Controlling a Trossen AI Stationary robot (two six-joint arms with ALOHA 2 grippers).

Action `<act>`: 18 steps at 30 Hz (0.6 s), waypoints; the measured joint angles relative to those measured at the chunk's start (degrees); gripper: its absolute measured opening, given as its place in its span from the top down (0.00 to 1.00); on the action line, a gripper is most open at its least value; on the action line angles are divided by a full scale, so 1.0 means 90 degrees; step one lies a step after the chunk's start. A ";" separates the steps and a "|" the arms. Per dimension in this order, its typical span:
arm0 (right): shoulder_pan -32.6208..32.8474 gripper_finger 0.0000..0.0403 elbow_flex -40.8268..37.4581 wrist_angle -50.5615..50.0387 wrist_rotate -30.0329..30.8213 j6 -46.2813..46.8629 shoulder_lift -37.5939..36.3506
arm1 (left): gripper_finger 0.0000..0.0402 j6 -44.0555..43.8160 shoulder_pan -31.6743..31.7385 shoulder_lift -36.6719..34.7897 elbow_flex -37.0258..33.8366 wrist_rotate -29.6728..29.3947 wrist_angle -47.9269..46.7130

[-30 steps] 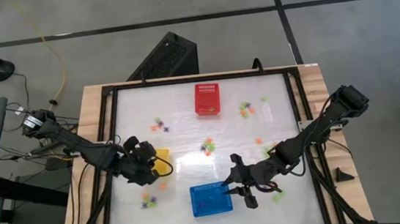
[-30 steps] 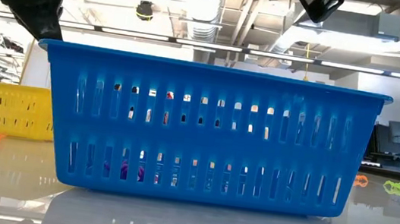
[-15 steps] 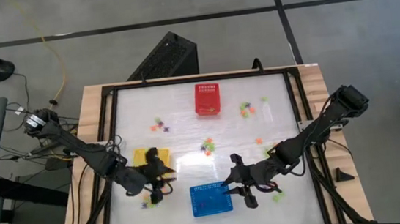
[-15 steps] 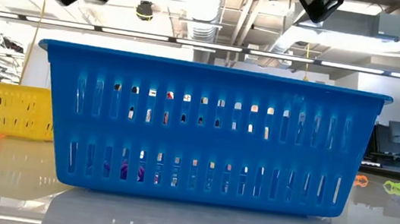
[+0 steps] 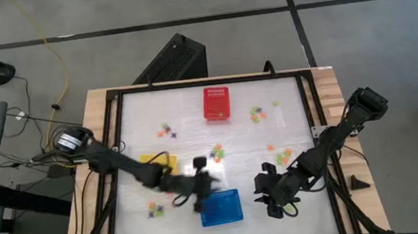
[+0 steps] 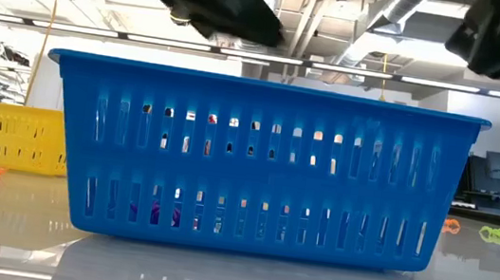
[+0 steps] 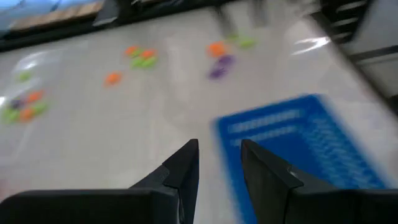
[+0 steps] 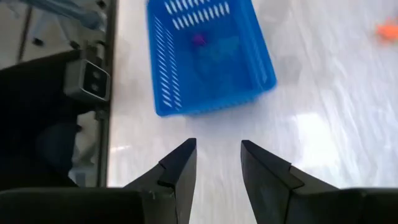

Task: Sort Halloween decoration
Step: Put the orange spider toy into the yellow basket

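High view: my left gripper (image 5: 200, 185) sits at the blue basket (image 5: 221, 207); trinkets (image 5: 216, 152) lie scattered on the tabletop (image 5: 195, 134).

Wrist views: both grippers, right (image 8: 217, 163) included, part open, empty. I'd centre over one trinket before closing.

Three perforated plastic rectangular baskets on a glossy white counter (image 5: 195, 134): red basket (image 5: 216, 103) near the far edge, yellow basket (image 5: 160, 163) toward the left, blue basket (image 5: 221, 207) at the near edge, well apart from one another. Black box-shaped unit (image 5: 175, 59) on grey floor (image 5: 355, 34) beyond; yellow cable (image 5: 58, 70) alongside.
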 joint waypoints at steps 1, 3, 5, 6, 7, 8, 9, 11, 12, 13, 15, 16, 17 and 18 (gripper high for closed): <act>0.0000 0.60 0.0000 -0.0038 0.0018 0.0006 0.0005 | 0.73 -0.0037 0.0205 0.0095 0.0172 0.0071 -0.0326; -0.0025 0.60 0.0000 -0.0017 0.0029 -0.0005 0.0019 | 0.73 -0.0274 0.0658 0.0327 0.0548 0.0330 -0.0933; -0.0048 0.60 0.0000 -0.0006 0.0030 -0.0054 0.0024 | 0.73 -0.0419 0.1068 0.0514 0.0887 0.0675 -0.1564; -0.0075 0.60 0.0001 0.0016 0.0032 -0.0077 0.0024 | 0.73 -0.0465 0.1263 0.0593 0.1040 0.0858 -0.1880; -0.0090 0.60 0.0002 0.0012 0.0034 -0.0084 0.0024 | 0.73 -0.0493 0.1445 0.0676 0.1194 0.1025 -0.2084; -0.0107 0.60 0.0002 -0.0007 0.0034 -0.0111 0.0024 | 0.73 -0.0497 0.1626 0.0750 0.1342 0.1168 -0.2246; -0.0115 0.60 0.0002 -0.0009 0.0032 -0.0190 0.0024 | 0.73 -0.0499 0.1791 0.0814 0.1456 0.1281 -0.2442; -0.0119 0.60 0.0002 -0.0002 0.0039 -0.0330 0.0024 | 0.73 -0.0491 0.2117 0.0933 0.1639 0.1525 -0.2725; -0.0123 0.60 0.0002 0.0008 0.0039 -0.0407 0.0024 | 0.73 -0.0494 0.2267 0.1005 0.1695 0.1669 -0.2779; -0.0142 0.60 0.0002 0.0022 0.0036 -0.0466 0.0024 | 0.73 -0.0510 0.2422 0.1091 0.1734 0.1833 -0.2838; -0.0151 0.60 0.0002 0.0024 0.0034 -0.0536 0.0024 | 0.73 -0.0561 0.2682 0.1276 0.1796 0.2148 -0.2931; -0.0155 0.60 0.0002 0.0028 0.0034 -0.0550 0.0024 | 0.73 -0.0558 0.2789 0.1365 0.1812 0.2271 -0.2938; -0.0156 0.60 0.0002 0.0038 0.0034 -0.0558 0.0024 | 0.73 -0.0534 0.2881 0.1443 0.1817 0.2341 -0.2933; -0.0161 0.60 0.0002 0.0032 0.0036 -0.0566 0.0024 | 0.73 -0.0507 0.2953 0.1520 0.1828 0.2367 -0.2910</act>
